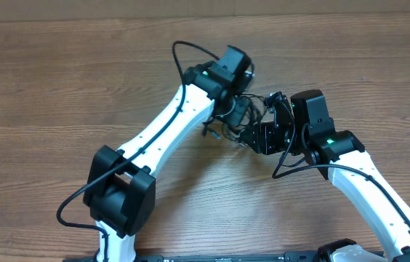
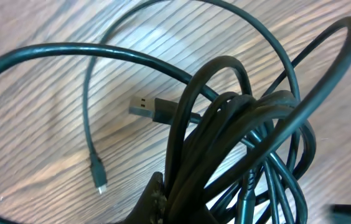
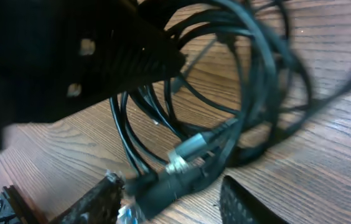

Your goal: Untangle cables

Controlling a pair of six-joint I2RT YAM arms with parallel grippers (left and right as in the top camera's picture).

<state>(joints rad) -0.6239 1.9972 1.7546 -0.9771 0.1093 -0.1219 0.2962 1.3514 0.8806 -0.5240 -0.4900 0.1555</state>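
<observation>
Cables (image 1: pixel 228 125) bunched at centre of table (image 1: pixel 52 80): L gripper (image 2: pixel 162 208) clenched on them, R gripper (image 3: pixel 172 200) unclenched, jaws straddling plug (image 3: pixel 182 158). Step looks like isolating one end; next, R should pinch plug, draw it clear slowly.

Glossy, seemingly rubbery black cables (image 2: pixel 225 118) on matt wood-grain table (image 2: pixel 32 124).

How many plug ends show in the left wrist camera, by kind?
Flat USB-A plug: 1
Small narrow plug: 1
Total: 2. Any other ends are hidden in the cable bundle.
</observation>
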